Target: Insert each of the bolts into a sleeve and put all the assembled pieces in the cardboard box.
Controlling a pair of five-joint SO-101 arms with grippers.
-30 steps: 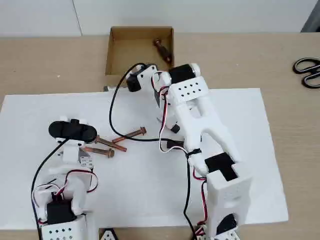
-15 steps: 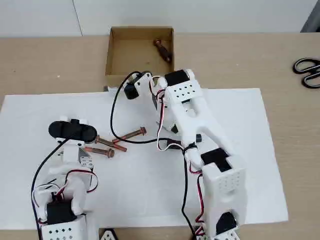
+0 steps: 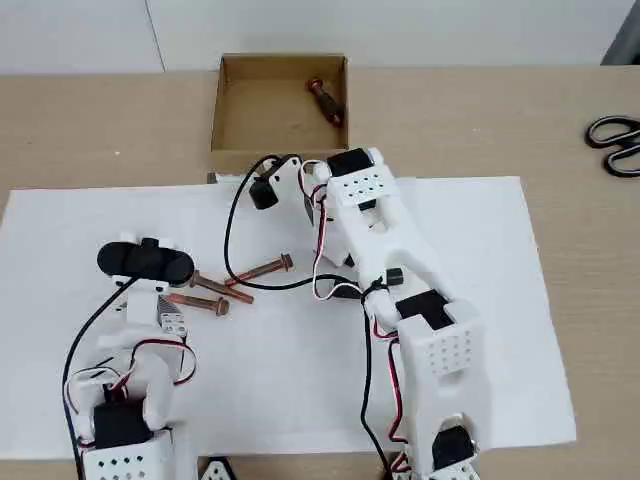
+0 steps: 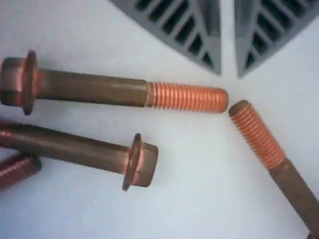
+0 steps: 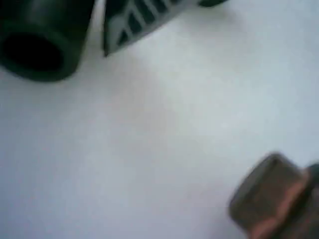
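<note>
Four loose copper bolts (image 3: 225, 287) lie on the white paper (image 3: 480, 220), seen close in the left wrist view (image 4: 114, 92). My left gripper (image 4: 228, 67) hovers just over them, shut, nothing between its tips; in the high view (image 3: 145, 262) it sits beside the bolts. My right gripper (image 3: 305, 195) hangs over the paper just in front of the cardboard box (image 3: 232, 110). A black sleeve (image 5: 37, 42) stands right beside it, hole toward the camera. A bolt head (image 5: 271, 204) lies farther off. One bolt in a sleeve (image 3: 324, 100) rests in the box.
Scissors (image 3: 615, 143) lie on the wooden table at the far right. A black cable (image 3: 228, 215) loops from the right arm over the paper near the bolts. The right arm's body covers the middle of the paper.
The right arm has drawn back from the box's front wall toward the near side, lowering over the paper. The left arm and the four bolts have not moved.
</note>
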